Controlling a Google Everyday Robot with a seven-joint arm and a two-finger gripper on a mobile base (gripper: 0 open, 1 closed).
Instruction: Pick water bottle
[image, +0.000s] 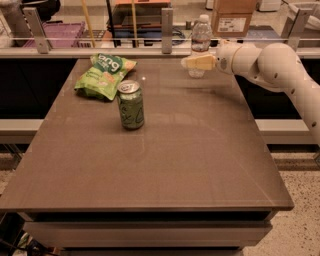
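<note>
At the far edge of the table (210, 150), right of centre, the water bottle (201, 36) is seen standing upright, its white cap topmost and its clear ribbed body set against the railing (100, 44) behind the table. Its lower part is crossed by the gripper (189, 62), which is held level just above the tabletop and is pointed towards the left of the view. The gripper overlaps the bottle above its base in the picture, but whether it touches the bottle cannot be told. Whether the gripper is spread or closed cannot be told either, since only one pale cream mass is shown. The white arm (280, 67) is extended in from the right side, with its rounded joints lying beyond the table's right edge.

Well apart from the bottle, towards the left half of the table, a green soda can (131, 105) is stood upright. Just behind the can, and slightly to its left, a green snack bag (104, 75) is laid flat. Beyond the railing, a cardboard box (231, 21) is placed near the bottle's right, and a purple crate (57, 35) is seen at far left.
</note>
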